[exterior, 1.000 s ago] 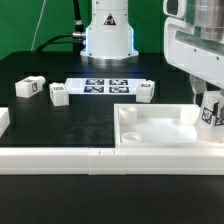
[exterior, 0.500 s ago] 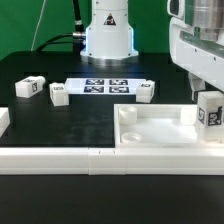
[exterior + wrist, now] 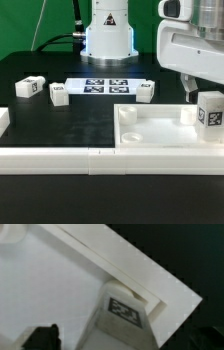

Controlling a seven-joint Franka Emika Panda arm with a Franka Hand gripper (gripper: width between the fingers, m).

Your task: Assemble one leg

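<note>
Hand (image 3: 199,88) let go of leg (image 3: 211,112), now open.

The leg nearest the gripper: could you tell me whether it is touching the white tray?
Touching. The wrist view shows the leg standing in the white tray's corner, no gap at its base.

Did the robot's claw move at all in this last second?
Yes. The gripper has opened and shifted a little sideways over the tray-like piece, leaving the leg standing at its corner.
</note>
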